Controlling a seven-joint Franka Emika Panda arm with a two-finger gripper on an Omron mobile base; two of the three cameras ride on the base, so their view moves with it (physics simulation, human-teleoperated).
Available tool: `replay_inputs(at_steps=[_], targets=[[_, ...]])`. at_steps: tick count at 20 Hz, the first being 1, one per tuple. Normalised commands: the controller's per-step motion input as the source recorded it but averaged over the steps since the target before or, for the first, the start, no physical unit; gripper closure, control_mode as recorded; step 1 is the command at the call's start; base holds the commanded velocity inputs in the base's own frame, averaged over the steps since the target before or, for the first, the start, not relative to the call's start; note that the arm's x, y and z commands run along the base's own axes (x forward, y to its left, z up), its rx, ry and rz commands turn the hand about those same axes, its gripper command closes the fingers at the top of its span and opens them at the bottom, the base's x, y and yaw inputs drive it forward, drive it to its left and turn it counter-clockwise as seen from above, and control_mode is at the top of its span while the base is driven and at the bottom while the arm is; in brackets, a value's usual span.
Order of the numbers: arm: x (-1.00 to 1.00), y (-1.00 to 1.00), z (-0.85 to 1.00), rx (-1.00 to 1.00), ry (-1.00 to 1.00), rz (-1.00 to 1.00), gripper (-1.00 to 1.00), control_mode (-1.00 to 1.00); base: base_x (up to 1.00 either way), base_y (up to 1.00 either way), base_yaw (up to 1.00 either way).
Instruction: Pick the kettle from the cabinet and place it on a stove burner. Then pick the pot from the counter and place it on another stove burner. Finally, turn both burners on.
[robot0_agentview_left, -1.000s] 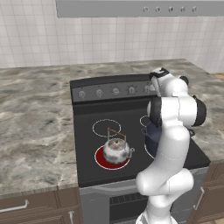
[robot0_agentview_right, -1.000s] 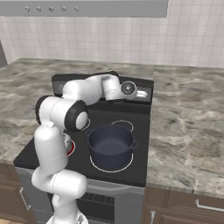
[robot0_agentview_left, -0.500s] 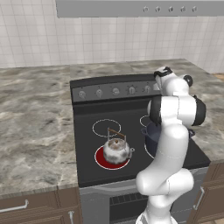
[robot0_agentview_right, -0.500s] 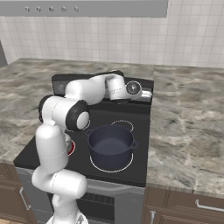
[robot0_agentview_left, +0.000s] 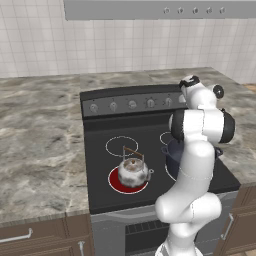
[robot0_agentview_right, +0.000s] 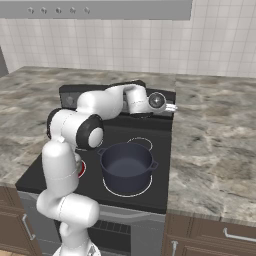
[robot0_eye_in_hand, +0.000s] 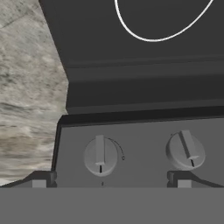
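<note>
I have the gripper (robot0_eye_in_hand: 109, 179) at the stove's back panel (robot0_eye_in_hand: 140, 151), jaws spread wide with nothing between them. In the hand view its two dark fingertips (robot0_eye_in_hand: 41, 178) rise at the bottom, one at about 7 o'clock and one at about 5 o'clock. Between them, just above, sits a grey knob (robot0_eye_in_hand: 100, 156) with its pointer bar upright. A second knob (robot0_eye_in_hand: 185, 150), at 4 o'clock in that view, has its bar tilted a little off upright. I can't tell whether the fingers touch either knob; they look just short of the panel.

From the left base view the kettle (robot0_agentview_left: 133, 171) stands upright on the front burner (robot0_agentview_left: 116, 180) at 7 o'clock on the cooktop, and that burner glows red under it. The pot (robot0_agentview_right: 126, 164) shows best from the right base view: upright, open-topped, on the front burner at 5 o'clock on the cooktop, whose white ring (robot0_agentview_right: 117, 191) peeks out below it and isn't red. Kettle and pot stand near each other, not touching.

The arm (robot0_agentview_right: 107, 102) reaches over the pot toward the 12 o'clock edge of the stove (robot0_agentview_left: 100, 150). The counter (robot0_agentview_right: 215, 145) runs along both sides of the stove.
</note>
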Motion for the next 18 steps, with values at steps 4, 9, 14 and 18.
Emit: replay_inputs(at_steps=[4, 9, 14, 18], targets=[[0.0, -0.08, 0.0, 0.0, 0.0, 0.0, -1.0, -1.0, 0.0, 0.0, 0.0], [0.0, -0.02, 0.0, 0.0, 0.0, 0.0, -1.0, -1.0, 0.0, 0.0, 0.0], [-0.05, 0.0, 0.0, 0.0, 0.0, 0.0, -1.0, -1.0, 0.0, 0.0, 0.0], [-0.09, 0.0, 0.0, 0.0, -0.02, 0.0, -1.0, -1.0, 0.0, 0.0, 0.0]])
